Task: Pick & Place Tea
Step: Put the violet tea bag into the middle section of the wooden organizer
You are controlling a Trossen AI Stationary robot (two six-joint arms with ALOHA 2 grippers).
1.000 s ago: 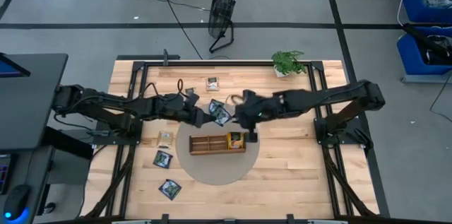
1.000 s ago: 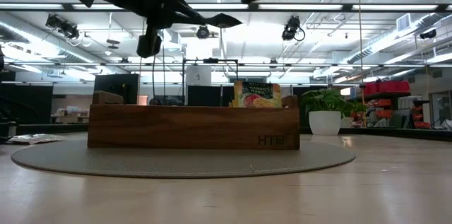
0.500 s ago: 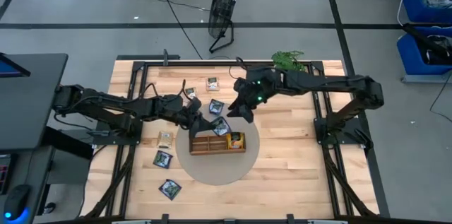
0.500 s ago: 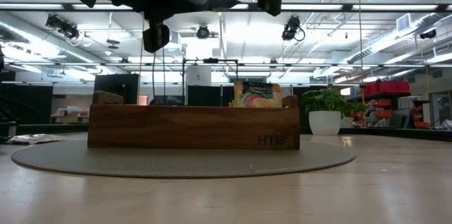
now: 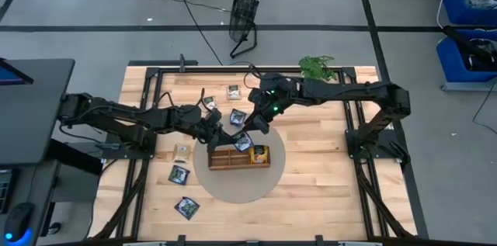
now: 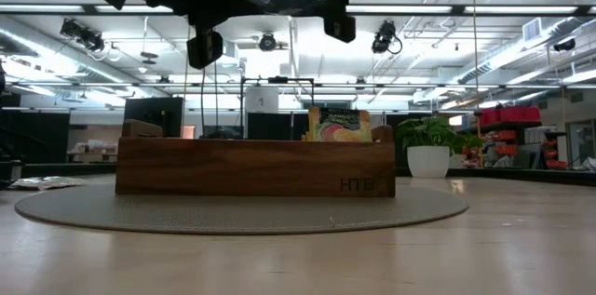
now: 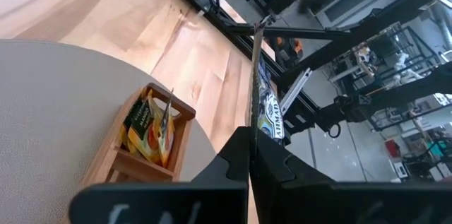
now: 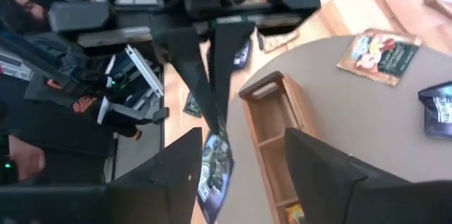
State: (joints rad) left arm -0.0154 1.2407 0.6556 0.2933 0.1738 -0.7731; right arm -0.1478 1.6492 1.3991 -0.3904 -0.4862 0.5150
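Left gripper [image 5: 220,132] clamped on dark tea sachet [image 7: 267,114], above wooden tray [image 5: 238,158]. Right gripper [image 5: 256,124] nearby, jaws apart, empty. Orange sachets already in tray; several sachets [image 5: 179,174] left on table [image 5: 311,184].

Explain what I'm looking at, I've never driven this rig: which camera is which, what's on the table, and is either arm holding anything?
Two dark robot arms work over a wooden table. The high view looks straight down, the low view looks level across the tabletop, and each arm carries a wrist camera. On a round grey mat stands a wooden tray with orange sachets in an end compartment. More tea sachets lie loose on the table, such as this one. The left end effector is shut on a dark sachet, holding it above the tray. The right end effector is open and empty, hovering close by.
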